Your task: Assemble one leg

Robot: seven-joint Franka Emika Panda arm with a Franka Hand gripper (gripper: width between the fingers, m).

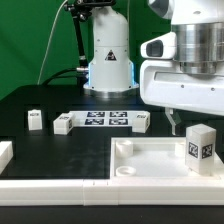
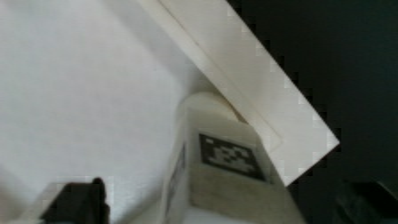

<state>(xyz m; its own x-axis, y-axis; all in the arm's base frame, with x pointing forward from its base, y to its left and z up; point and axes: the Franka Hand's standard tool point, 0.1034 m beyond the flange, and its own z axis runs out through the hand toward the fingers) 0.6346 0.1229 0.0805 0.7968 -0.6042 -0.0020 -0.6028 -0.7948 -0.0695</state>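
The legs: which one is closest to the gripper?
The leg standing on the large white piece, right by the gripper; the other legs sit on the black table.

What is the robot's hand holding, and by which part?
Nothing: the open hand hovers over the small white rectangular plastic leg, its visible finger not touching it.

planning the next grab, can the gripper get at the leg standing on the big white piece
Probably yes: the leg stands upright, nothing over it, and the gripper hangs open just above it.
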